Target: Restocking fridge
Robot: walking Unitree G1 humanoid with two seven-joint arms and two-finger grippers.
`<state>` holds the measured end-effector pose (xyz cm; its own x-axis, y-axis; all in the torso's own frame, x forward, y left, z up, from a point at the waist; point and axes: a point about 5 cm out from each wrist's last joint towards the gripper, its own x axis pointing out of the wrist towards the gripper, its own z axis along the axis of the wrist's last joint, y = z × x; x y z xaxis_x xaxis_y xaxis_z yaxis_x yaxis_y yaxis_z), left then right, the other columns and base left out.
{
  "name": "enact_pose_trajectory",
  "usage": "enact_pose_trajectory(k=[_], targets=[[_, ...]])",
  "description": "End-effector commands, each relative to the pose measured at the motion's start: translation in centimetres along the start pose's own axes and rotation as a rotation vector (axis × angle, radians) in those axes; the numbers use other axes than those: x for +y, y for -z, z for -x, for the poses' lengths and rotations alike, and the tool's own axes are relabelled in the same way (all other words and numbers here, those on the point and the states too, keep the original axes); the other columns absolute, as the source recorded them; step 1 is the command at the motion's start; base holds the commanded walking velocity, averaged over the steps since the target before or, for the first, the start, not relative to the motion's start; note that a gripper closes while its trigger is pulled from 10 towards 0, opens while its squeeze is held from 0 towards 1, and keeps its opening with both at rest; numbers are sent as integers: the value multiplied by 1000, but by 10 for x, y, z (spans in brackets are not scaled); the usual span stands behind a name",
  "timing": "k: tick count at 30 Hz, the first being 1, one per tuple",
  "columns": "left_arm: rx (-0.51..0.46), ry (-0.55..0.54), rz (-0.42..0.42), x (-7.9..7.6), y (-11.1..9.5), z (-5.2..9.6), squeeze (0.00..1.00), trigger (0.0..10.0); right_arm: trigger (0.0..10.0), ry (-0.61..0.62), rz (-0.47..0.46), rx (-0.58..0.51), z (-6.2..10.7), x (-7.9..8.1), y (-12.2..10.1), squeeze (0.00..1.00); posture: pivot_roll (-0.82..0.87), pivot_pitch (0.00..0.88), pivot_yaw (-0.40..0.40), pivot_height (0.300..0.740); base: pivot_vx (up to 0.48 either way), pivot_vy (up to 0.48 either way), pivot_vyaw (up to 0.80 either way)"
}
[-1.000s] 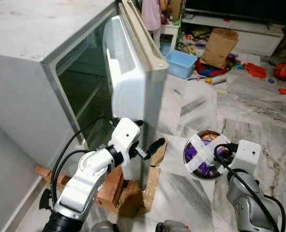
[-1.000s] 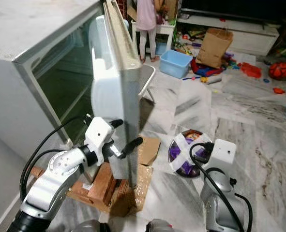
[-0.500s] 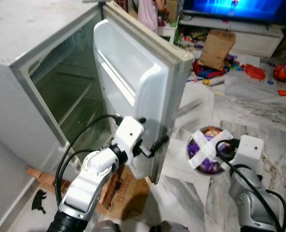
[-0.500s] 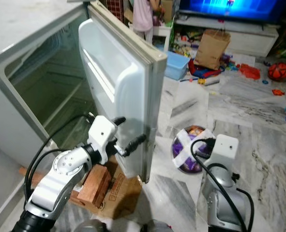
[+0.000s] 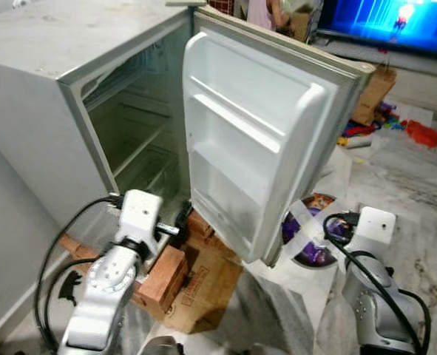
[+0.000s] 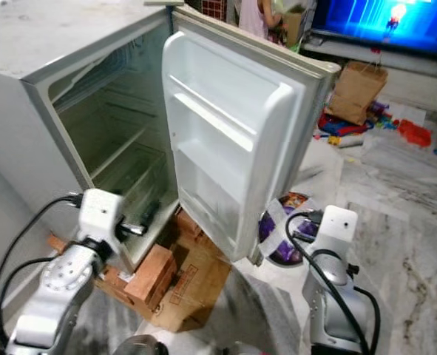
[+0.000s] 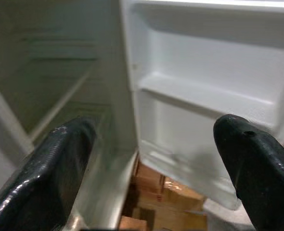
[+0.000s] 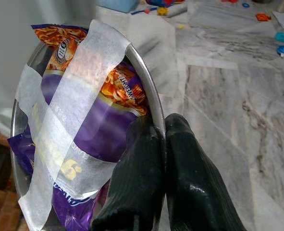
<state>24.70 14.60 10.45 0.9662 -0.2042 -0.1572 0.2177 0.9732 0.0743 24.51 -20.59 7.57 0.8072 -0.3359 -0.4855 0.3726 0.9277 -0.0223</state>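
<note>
1. Pinching the thin metal rim of a bowl (image 8: 144,72), the right gripper (image 8: 163,144) has its two black fingers pressed together, one inside the rim and one outside.
2. The bowl holds a purple and orange snack bag (image 8: 91,120), kept in by two strips of white tape (image 8: 69,96) crossed over the top.
3. In the head views the bowl (image 5: 301,240) sits low, just beside the bottom corner of the open fridge door (image 5: 259,140), above the marble floor (image 5: 418,200).
4. The left gripper (image 7: 151,159) is spread wide and grasps nothing; it points at the gap between the fridge (image 5: 70,96) and the door's inner shelves.
5. Under the fridge lie wooden blocks (image 5: 163,274) and flattened cardboard (image 5: 207,285).
6. Farther back are a brown paper bag (image 6: 355,89), scattered toys (image 6: 414,133), a lit screen (image 6: 395,18) and part of a person (image 6: 255,15).
</note>
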Motion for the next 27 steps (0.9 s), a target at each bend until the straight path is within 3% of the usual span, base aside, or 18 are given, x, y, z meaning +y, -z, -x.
enact_pose_trajectory(k=[1,7,18,27], targets=[[2,-14,18,1,-1,-3,0,10000,10000,-23,-19,-28,-3,4,-7,0,28,0,-37,740,0,-379,0],[7,-16,27,-1,-2,-5,0,10000,10000,-139,-86,-30,-9,21,-18,0,23,0,-32,740,0,-472,0],[4,-28,36,-4,-5,-9,0,10000,10000,-198,-69,-79,-12,34,-29,0,26,0,-37,740,0,-472,0],[23,-116,21,1,-2,-14,0,10000,10000,-271,-92,-143,-13,43,-41,0,21,0,-36,740,0,-472,785]])
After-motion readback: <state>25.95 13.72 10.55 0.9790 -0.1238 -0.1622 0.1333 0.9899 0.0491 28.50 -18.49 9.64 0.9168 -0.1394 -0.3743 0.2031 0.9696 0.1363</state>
